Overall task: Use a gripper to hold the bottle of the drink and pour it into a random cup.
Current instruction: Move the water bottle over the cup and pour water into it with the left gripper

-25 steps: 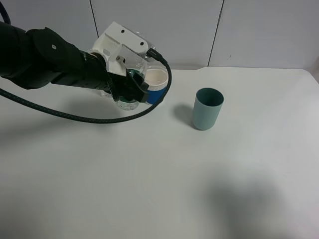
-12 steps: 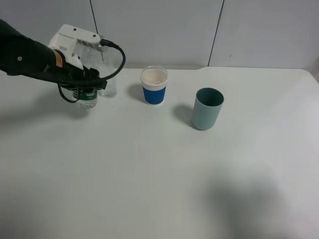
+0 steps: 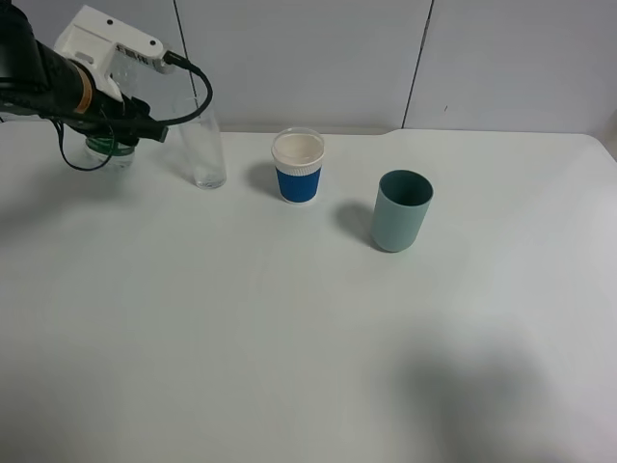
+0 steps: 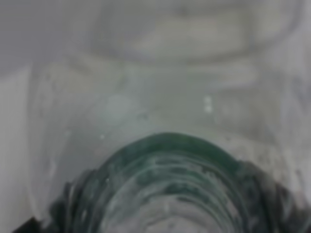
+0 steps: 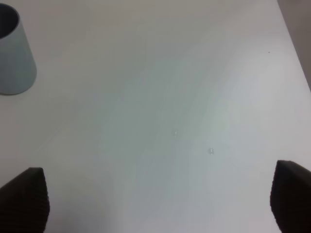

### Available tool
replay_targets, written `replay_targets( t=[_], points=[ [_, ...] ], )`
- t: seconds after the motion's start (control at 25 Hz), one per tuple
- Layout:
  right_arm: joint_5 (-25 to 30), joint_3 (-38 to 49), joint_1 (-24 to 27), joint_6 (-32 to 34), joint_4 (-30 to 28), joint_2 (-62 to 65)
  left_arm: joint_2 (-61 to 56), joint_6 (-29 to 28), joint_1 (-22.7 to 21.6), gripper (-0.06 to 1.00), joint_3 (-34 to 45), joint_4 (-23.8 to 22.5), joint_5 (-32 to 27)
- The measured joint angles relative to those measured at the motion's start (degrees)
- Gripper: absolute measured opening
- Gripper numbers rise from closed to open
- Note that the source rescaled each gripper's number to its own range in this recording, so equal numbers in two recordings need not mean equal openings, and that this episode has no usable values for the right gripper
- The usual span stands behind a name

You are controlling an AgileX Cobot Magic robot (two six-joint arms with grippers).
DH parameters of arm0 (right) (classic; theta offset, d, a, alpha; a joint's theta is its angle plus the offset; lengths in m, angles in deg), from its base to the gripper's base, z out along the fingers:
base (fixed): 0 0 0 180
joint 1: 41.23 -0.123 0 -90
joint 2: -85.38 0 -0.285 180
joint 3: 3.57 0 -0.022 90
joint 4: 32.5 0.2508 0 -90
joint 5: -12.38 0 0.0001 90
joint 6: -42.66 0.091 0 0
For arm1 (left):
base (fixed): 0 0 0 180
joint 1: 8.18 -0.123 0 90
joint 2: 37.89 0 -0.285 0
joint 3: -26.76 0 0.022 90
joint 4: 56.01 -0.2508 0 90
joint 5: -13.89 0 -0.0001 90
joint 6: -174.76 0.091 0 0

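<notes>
My left gripper (image 3: 109,136) is at the back left of the table, shut on the bottle of the drink (image 3: 113,155); only the bottle's green-labelled lower part shows under the black arm. Up close in the left wrist view, the bottle (image 4: 170,189) is a blur of clear plastic and green label. The cup (image 3: 204,145), a tall clear glass, stands upright just right of the gripper, apart from it. In the right wrist view, my right gripper (image 5: 158,206) is open over bare table, its dark fingertips (image 5: 24,199) wide apart.
A blue-sleeved white paper cup (image 3: 298,166) stands at the back centre. A teal plastic cup (image 3: 401,210) stands right of it, and appears as well in the right wrist view as the teal cup (image 5: 12,53). The white table (image 3: 308,347) meets a grey wall behind.
My left arm has swung left with the bottle, from beside the paper cup, past the glass, to the back left corner. The glass is now uncovered.
</notes>
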Motion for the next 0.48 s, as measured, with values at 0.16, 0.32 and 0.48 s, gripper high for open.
replay_targets(
  t=[0.16, 0.32, 0.48],
  points=[
    [0.00, 0.00, 0.00, 0.00, 0.00, 0.00, 0.00, -1.74, 0.00, 0.00, -1.45, -8.43, -4.06],
    [0.00, 0.00, 0.00, 0.00, 0.00, 0.00, 0.00, -1.86, 0.00, 0.00, -1.71, -16.09, -6.18],
    [0.00, 0.00, 0.00, 0.00, 0.00, 0.00, 0.25, -1.31, -0.02, 0.00, -1.71, -19.30, -7.09]
  ],
)
